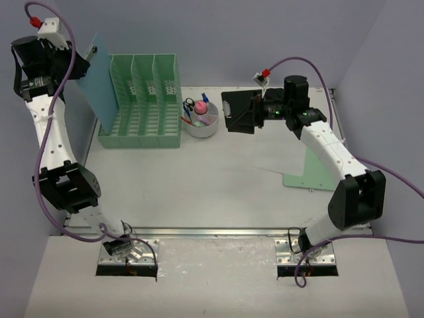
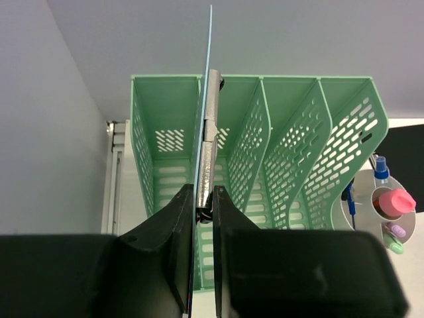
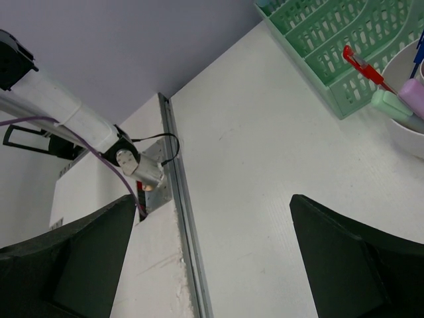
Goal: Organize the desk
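Left jaws pinching blue clipboard (image 1: 99, 79) edge-on, lower end hidden, right jaws spread, tips in view

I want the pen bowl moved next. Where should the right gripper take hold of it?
Grip the rim from above, with one finger inside and one outside. The bowl stands upright with an open top, so the rim is its only thin edge. Choose the near-right stretch: the pens crowd the far side, and the rack stands close on the left. The right gripper is open and near.

The blue clipboard (image 2: 211, 132) has its edge held in the left pincer (image 2: 205, 199).
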{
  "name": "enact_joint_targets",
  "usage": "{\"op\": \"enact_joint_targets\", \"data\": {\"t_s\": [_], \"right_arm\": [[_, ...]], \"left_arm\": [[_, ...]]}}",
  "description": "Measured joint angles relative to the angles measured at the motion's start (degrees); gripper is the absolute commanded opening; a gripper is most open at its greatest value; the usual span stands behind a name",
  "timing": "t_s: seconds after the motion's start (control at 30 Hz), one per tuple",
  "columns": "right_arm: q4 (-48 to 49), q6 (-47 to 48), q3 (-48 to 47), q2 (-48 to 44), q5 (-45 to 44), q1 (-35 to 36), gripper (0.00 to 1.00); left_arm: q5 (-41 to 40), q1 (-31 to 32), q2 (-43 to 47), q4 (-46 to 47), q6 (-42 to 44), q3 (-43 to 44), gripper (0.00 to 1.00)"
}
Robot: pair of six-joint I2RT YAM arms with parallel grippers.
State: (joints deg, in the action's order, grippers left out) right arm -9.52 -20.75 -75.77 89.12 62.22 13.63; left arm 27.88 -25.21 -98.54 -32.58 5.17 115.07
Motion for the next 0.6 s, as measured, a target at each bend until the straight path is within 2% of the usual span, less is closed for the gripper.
{"op": "enact_joint_targets", "data": {"t_s": [0.43,0.53,0.6], "right_arm": [[0.3,-0.2,0.3,0.2,1.0,0.0,0.99],[0.0,0.3,0.5,0.2,1.0,0.0,0.99],[-0.7,1.1,0.6,0.2,0.8,0.0,0.99]], "left_arm": [[-0.4,0.0,0.0,8.4,-2.7,-12.7,0.00],[-0.5,0.0,0.0,9.2,-3.0,-14.3,0.07],[-0.7,0.0,0.0,9.7,-3.8,-15.3,0.17]]}}
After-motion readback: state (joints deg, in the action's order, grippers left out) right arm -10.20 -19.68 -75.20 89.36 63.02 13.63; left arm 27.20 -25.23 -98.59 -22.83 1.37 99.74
